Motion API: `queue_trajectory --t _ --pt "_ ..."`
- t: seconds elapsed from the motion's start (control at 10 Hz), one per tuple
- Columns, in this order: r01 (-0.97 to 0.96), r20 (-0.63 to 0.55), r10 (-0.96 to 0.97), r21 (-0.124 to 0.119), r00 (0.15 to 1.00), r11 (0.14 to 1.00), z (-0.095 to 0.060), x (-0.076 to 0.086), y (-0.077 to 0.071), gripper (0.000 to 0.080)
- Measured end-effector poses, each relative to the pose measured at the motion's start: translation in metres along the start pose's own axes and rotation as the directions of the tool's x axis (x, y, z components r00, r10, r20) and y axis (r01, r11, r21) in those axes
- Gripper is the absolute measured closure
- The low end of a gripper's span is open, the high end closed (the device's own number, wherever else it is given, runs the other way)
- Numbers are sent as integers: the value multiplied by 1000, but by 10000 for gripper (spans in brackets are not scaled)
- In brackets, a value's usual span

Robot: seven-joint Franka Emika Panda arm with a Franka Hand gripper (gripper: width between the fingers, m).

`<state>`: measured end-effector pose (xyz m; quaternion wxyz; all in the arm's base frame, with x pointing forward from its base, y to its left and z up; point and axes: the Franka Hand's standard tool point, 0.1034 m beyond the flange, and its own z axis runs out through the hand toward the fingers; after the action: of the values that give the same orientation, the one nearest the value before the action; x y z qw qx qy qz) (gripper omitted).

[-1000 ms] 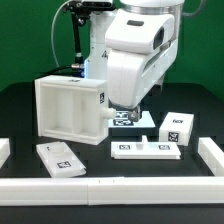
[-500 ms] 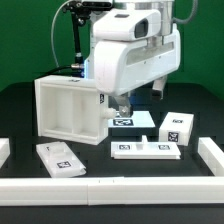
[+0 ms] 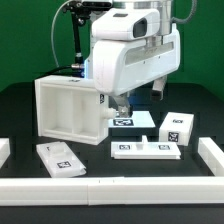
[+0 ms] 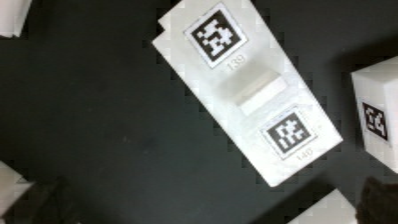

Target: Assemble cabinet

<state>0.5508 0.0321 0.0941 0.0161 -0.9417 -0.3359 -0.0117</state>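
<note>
Wrist view gives us a flat white panel (image 4: 249, 95) with two tags (image 4: 217, 37), while only the exterior view shows the cabinet (image 3: 68, 108) beside the gripper (image 3: 120, 108), which is fully open.

The black tabletop (image 3: 100, 168) holds the big white cabinet (image 3: 70, 108) left of the exterior view's middle. A long flat tagged piece (image 3: 146, 150) and a shorter flat piece (image 3: 58, 158) lie by the front edge. A little white block (image 3: 176, 127) sits toward the exterior view's right edge.
</note>
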Motion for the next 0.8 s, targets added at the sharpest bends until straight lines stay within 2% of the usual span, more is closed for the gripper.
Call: queue_trajectory --t 0.1,0.2,0.5,0.6,0.8 --pt "-137 -22 137 -8 990 990 6 1 -10 2" --pt "-175 -11 175 10 985 985 11 -1 -13 2" --pt "-169 -12 169 9 986 986 12 0 -12 2" --pt "-225 -13 226 10 974 974 13 -1 -14 2" --pt "-435 5 435 13 900 900 21 -4 -28 2"
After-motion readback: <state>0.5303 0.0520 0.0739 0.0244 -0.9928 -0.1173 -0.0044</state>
